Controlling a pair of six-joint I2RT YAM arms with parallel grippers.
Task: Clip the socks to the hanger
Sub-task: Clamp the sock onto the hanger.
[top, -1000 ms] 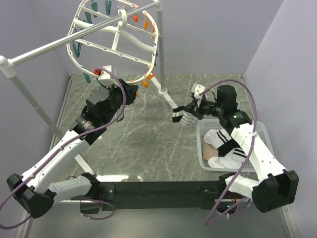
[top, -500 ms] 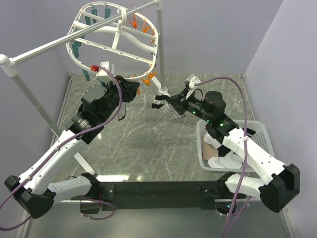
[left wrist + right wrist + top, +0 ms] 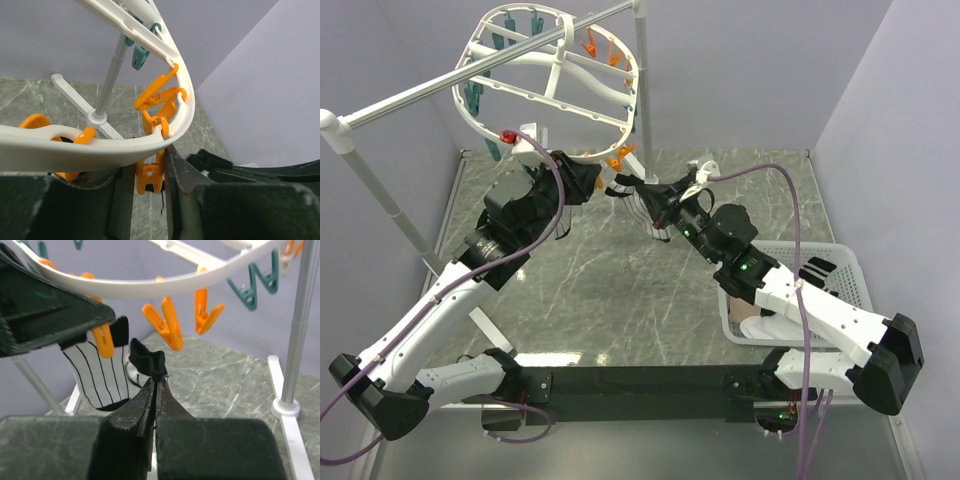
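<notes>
The white oval hanger [image 3: 548, 88] hangs from the rail at the back left, with orange and teal clips along its rim. My left gripper [image 3: 592, 183] is shut on an orange clip [image 3: 150, 176] under the hanger's near rim [image 3: 95, 146], one finger on each side of it. My right gripper [image 3: 157, 379] is shut on the black edge of the striped sock [image 3: 99, 374], holding it just right of that clip. The sock [image 3: 648, 208] droops below the two grippers. More socks [image 3: 770, 312] lie in the basket, partly hidden by the right arm.
The white lattice basket [image 3: 842, 268] stands at the right. A silver rail [image 3: 430, 92] crosses the back left on white-jointed posts, one post [image 3: 642, 90] close behind the grippers. Spare orange clips [image 3: 164, 326] and teal clips [image 3: 254, 289] hang off the rim.
My right arm has swung left from beside the basket to the hanger's lower rim, carrying the striped sock. The left gripper rose slightly and stayed at the rim.
</notes>
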